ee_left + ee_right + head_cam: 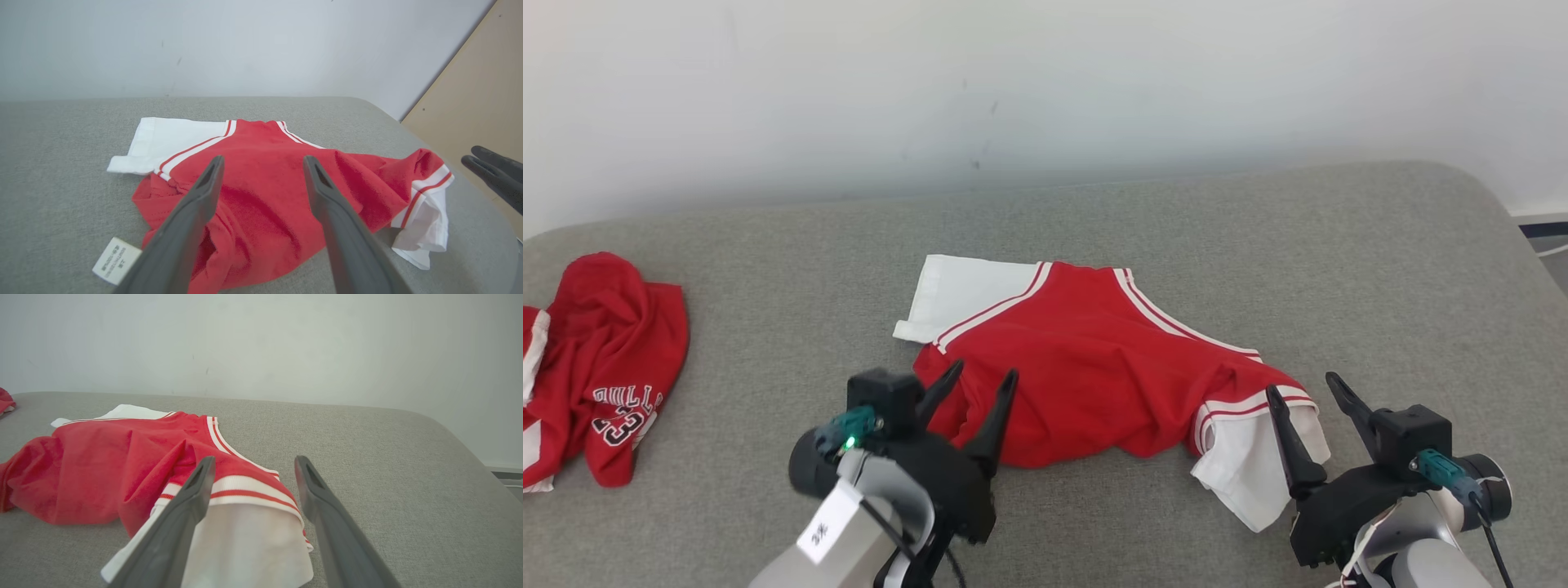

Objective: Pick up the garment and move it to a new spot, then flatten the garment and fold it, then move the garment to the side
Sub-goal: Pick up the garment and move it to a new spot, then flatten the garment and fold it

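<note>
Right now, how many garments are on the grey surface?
2. A red-and-white shirt lies spread in the middle; a crumpled red jersey sits at the far left, cut off by the head view's edge, so more may lie beyond.

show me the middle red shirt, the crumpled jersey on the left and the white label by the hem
red shirt (1086, 367): head view, middle of its red body
crumpled jersey (613, 343): head view, red fabric above the lettering
white label (116, 260): left wrist view, centre of the tag
</note>
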{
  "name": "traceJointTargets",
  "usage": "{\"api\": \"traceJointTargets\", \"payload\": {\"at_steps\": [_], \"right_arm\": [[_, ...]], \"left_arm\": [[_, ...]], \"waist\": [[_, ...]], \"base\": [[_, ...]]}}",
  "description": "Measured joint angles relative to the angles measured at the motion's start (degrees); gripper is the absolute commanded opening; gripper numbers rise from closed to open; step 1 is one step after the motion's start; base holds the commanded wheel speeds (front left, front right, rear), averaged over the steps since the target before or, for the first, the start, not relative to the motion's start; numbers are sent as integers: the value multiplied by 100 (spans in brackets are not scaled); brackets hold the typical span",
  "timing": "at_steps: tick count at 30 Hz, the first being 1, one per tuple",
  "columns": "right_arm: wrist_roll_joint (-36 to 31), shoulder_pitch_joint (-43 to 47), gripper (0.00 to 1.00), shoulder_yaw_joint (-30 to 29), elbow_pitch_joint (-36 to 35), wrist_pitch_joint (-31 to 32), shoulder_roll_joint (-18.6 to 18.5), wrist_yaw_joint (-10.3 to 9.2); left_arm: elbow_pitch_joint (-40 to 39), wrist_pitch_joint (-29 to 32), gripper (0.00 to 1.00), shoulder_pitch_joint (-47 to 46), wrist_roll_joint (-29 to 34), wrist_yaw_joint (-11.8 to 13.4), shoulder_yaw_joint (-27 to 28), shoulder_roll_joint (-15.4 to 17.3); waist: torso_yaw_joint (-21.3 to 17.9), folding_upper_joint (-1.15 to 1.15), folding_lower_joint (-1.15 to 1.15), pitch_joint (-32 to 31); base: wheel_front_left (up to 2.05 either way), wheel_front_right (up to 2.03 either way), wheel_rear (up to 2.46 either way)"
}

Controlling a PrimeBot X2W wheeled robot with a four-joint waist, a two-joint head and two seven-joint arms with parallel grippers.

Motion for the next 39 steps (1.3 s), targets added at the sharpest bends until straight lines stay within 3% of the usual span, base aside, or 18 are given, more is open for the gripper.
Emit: {"api": "traceJointTargets", "payload": {"at_steps": [13, 35, 36, 37, 39], "right_arm": [[0, 74, 100, -32, -181, 16, -54, -8], [0, -46, 100, 49, -198, 144, -41, -7], [0, -62, 100, 60, -208, 158, -36, -7], [0, -70, 100, 68, -208, 158, -32, -7], [0, -67, 100, 58, -211, 159, -32, -8]], "left_arm": [[-9, -42, 100, 555, 402, 54, -46, 325], [923, 464, 100, 571, 905, 54, -68, -13], [966, 464, 44, 567, 920, 54, -67, -14], [1000, 458, 0, 566, 936, 54, -45, -25], [1088, 442, 0, 527, 978, 54, -8, -53]], "waist": [[161, 1, 1, 112], [85, 1, 2, 175], [67, 1, 1, 173], [49, 1, 1, 173], [15, 1, 1, 177]], "base": [[0, 0, 0], [0, 0, 0], [0, 0, 0], [0, 0, 0], [0, 0, 0]]}}
